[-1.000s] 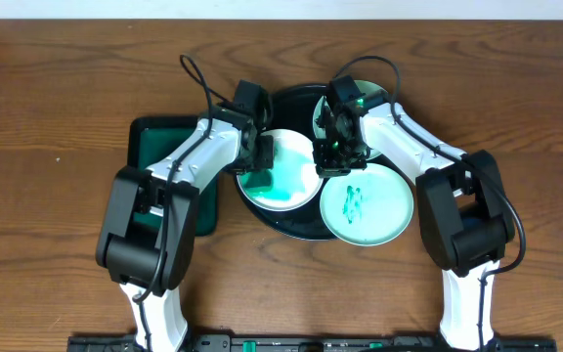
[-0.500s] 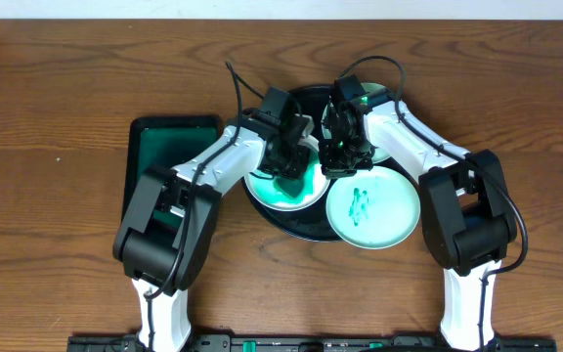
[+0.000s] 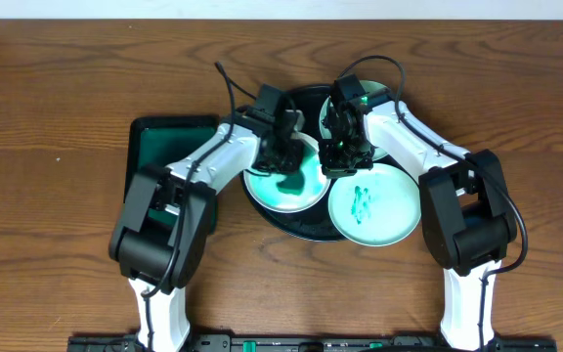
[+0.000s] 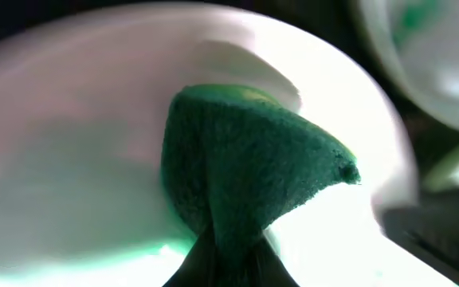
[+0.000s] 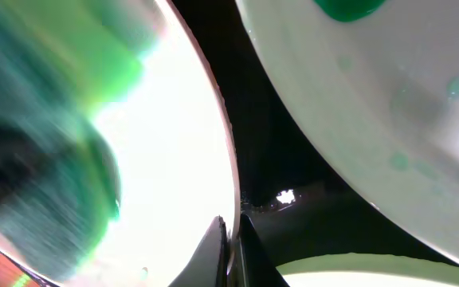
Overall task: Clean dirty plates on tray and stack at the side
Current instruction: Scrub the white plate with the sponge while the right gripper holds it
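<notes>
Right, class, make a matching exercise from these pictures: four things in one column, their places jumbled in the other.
1 dark green sponge
2 round black tray
3 pale round plate with green scribble
4 dark green rectangular tray

a left of the black tray
b under the plates
c pressed onto a white plate
d overhanging the black tray's front right rim

Pairs: 1c, 2b, 3d, 4a

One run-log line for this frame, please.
phase: wipe | left gripper: shut on sponge, on left plate | right gripper: pinching that plate's rim | front-right plate: smeared
</notes>
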Tool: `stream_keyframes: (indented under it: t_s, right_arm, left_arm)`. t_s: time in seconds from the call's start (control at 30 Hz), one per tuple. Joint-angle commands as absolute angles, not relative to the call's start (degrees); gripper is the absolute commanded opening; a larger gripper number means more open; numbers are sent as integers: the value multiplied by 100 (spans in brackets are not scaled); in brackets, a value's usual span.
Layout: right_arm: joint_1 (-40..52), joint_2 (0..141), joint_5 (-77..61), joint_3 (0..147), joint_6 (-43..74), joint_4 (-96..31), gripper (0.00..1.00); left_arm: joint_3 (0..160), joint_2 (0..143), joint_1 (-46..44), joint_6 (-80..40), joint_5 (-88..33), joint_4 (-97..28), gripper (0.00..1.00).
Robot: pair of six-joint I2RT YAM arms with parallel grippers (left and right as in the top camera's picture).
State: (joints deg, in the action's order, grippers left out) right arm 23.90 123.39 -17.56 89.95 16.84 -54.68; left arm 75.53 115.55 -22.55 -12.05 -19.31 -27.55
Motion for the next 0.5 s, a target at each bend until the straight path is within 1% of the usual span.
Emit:
stream_keyframes:
  t_s: [0.0,0.17,0.3,0.37,0.47]
  right_arm:
    - [2484,12431,-1826,9015,1450,-5485,1]
    - [2484,12431,-1826,9015,1450,-5465,1]
    - [2484,12431,-1826,9015,1450,-5463,1]
    - [2484,12431,-1826,9015,1450,-5465,1]
    - [2484,12431,-1828,9015,1450,-5470,1]
  left_arm:
    - [7387,11721,-1824,-1535,239,-2980,7]
    - [7387,11603,-1782,-1645,991,-3308,7]
    - [7384,11603,-1809,-1669,961,-3717,7]
    - [7384,11603,-1850,-1632,716,-3900,7]
    - [7384,11603,-1964,-1181,-274,-4025,7]
